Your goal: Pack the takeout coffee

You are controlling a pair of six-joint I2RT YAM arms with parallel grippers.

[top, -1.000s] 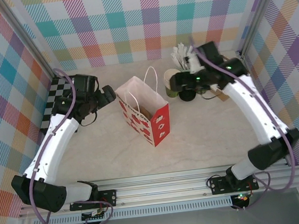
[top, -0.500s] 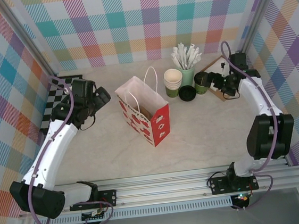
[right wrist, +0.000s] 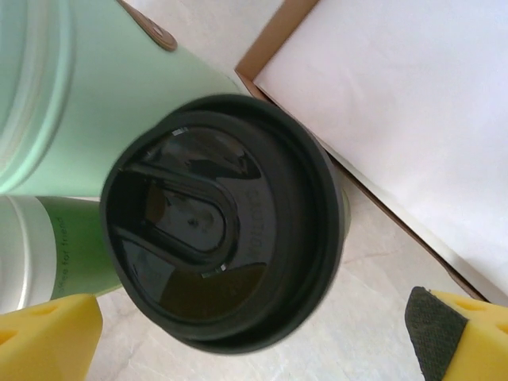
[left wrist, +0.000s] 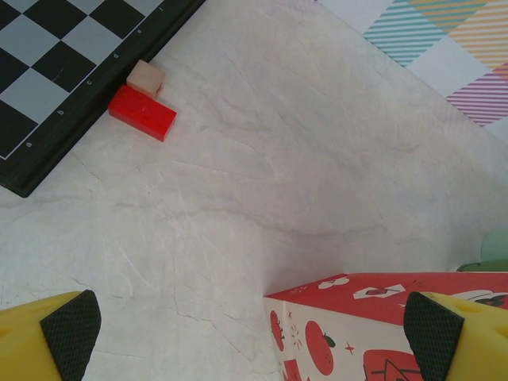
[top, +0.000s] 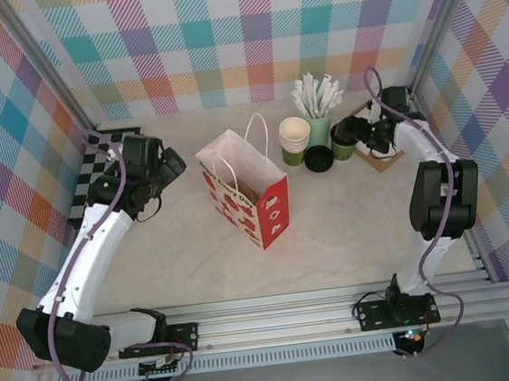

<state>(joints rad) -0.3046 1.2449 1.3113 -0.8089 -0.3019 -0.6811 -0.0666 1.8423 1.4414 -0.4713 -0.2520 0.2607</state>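
The takeout coffee [top: 344,141], a dark green cup, stands at the back right between the stirrer holder and the brown cardboard carrier [top: 379,148]. Seen from above in the right wrist view, its round black lid [right wrist: 218,222] sits on the cup. My right gripper [top: 364,133] is open just right of the cup, and its yellow fingers [right wrist: 48,337] sit wide apart at the near side of the lid, holding nothing. The carrier [right wrist: 381,95] lies beside the cup with its pale face up. My left gripper [top: 177,162] is open and holds nothing, left of the bag.
A red-and-white paper bag [top: 245,191] stands open mid-table, its corner [left wrist: 357,333] to the right of my left fingers. A stack of cream cups [top: 294,134], a pale green stirrer holder [top: 319,127] and a black round piece [top: 318,158] crowd the cup's left. A chessboard [left wrist: 55,71] and a red block [left wrist: 143,113] lie far left.
The right arm pulled back from over the cups, folded toward the right wall, and its gripper now sits close beside the lidded cup. The left gripper drew back slightly from the bag.
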